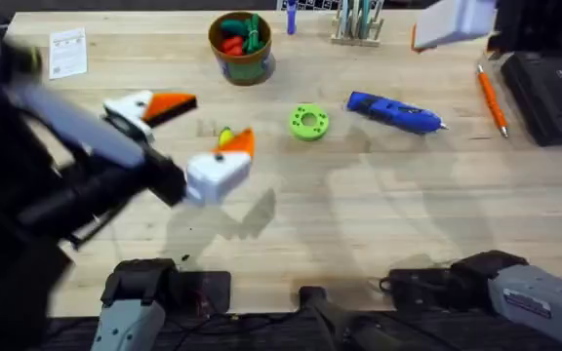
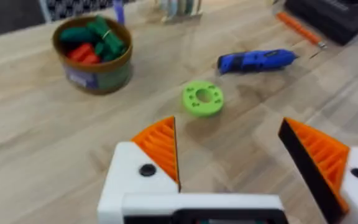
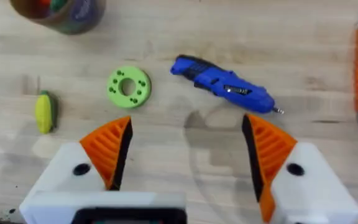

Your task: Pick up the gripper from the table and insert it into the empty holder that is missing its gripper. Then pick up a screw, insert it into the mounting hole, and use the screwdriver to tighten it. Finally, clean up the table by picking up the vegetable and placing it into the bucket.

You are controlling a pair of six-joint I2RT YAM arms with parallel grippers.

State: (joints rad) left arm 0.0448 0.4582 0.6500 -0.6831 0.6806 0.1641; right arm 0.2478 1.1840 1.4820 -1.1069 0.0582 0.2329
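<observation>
Overhead: both fitted claws, left gripper and right gripper, hang released. Cleanup step judged current; next, grasp vegetable beside green disc.

Green disc lies mid-table; thin orange stick far right.

Wooden table with bucket, green disc, screwdriver, vegetable, orange stick.

Matt wooden table; glossy blue plastic screwdriver; ribbed orange fingers.
</observation>
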